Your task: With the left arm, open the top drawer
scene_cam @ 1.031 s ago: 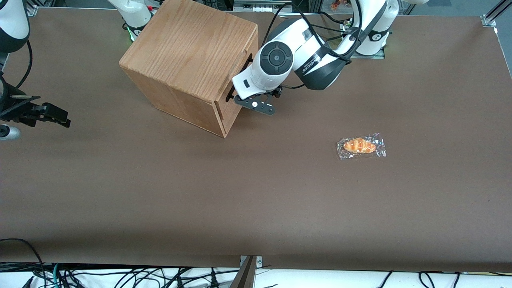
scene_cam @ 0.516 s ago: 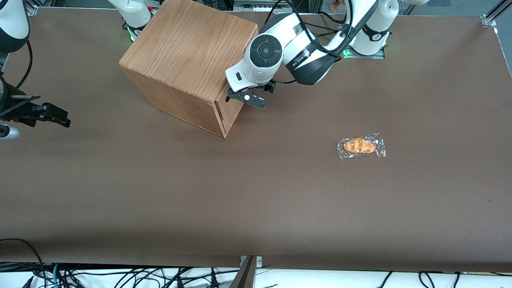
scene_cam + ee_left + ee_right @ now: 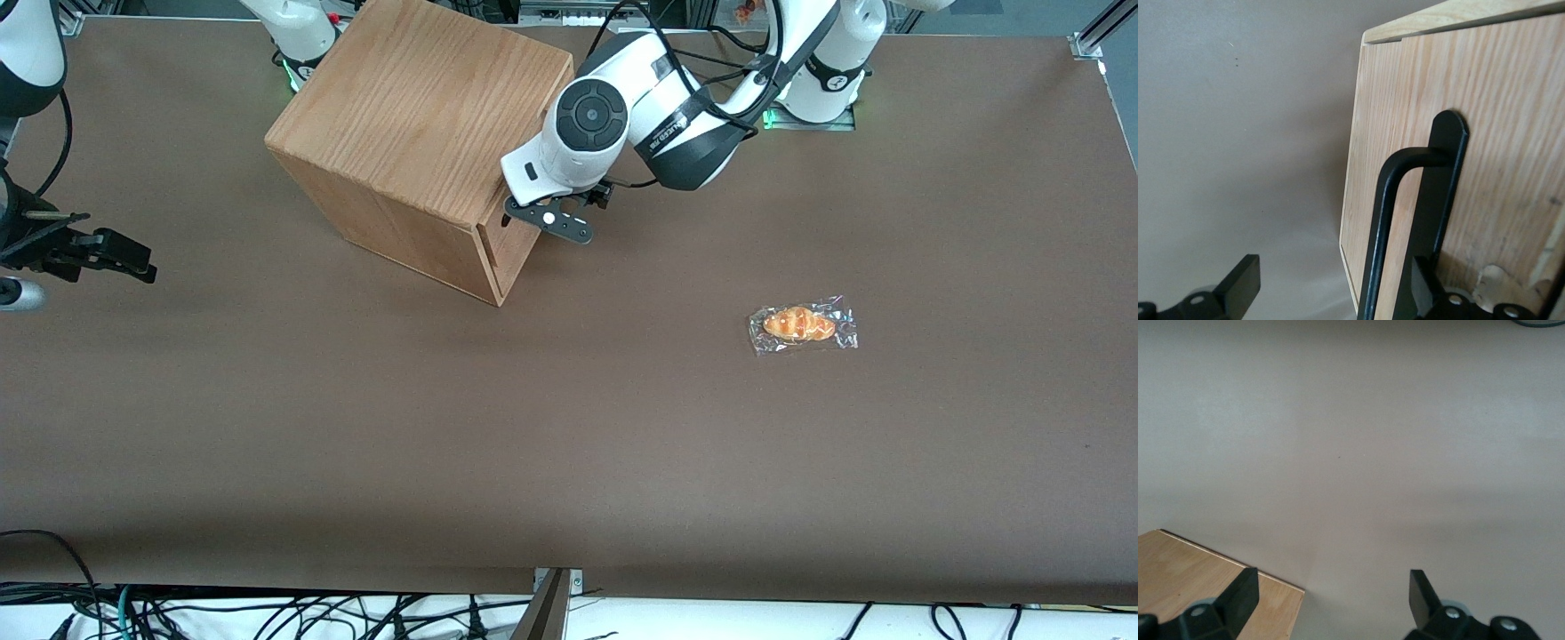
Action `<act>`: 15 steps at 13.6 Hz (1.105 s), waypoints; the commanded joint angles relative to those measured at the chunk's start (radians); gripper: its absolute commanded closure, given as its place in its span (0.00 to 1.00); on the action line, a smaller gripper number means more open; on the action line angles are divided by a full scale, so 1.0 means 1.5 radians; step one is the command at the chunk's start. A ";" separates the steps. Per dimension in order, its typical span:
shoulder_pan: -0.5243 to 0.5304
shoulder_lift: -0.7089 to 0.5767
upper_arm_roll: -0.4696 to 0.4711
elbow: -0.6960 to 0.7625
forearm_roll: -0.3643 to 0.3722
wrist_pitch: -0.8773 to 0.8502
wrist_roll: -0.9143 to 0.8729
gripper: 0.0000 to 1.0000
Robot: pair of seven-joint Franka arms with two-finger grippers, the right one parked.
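The big wooden box [image 3: 418,116] stands on the brown table, with its front turned toward the working arm's end. The top drawer [image 3: 1498,133] is a light-oak front with a thin black bar handle [image 3: 1381,220]. It sits flush with the box. The left arm [image 3: 658,98] reaches down in front of the drawer. Its black gripper [image 3: 514,212] is right at the drawer front and shows below the wrist in the front view. In the left wrist view the gripper [image 3: 1331,293] is open, with the handle bar between its fingers [image 3: 1238,287].
A croissant in a clear wrapper [image 3: 803,325] lies on the table, nearer the front camera than the box and toward the working arm's end. The arm's black cables [image 3: 711,53] loop above its wrist. Brown table surface [image 3: 569,427] stretches toward the front camera.
Over the last second the left arm's wrist and gripper moved closer to the drawer front and a little farther from the front camera. In the last half second it hardly moved. The drawer has not shifted.
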 commanded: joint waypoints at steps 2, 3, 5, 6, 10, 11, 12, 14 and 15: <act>0.009 -0.003 0.000 -0.018 -0.005 0.015 0.039 0.00; 0.010 -0.003 0.000 -0.018 -0.005 0.016 0.040 0.00; 0.010 -0.003 0.000 -0.025 -0.005 0.028 0.044 0.00; 0.010 -0.003 0.000 -0.028 -0.005 0.032 0.044 0.00; 0.011 -0.004 0.000 -0.033 -0.005 0.035 0.049 0.00; 0.012 -0.006 0.000 -0.038 -0.005 0.035 0.055 0.00; 0.017 -0.008 0.000 -0.039 -0.005 0.034 0.061 0.00; 0.029 -0.009 0.001 -0.043 -0.005 0.034 0.079 0.00; 0.033 -0.009 0.001 -0.044 -0.005 0.034 0.083 0.00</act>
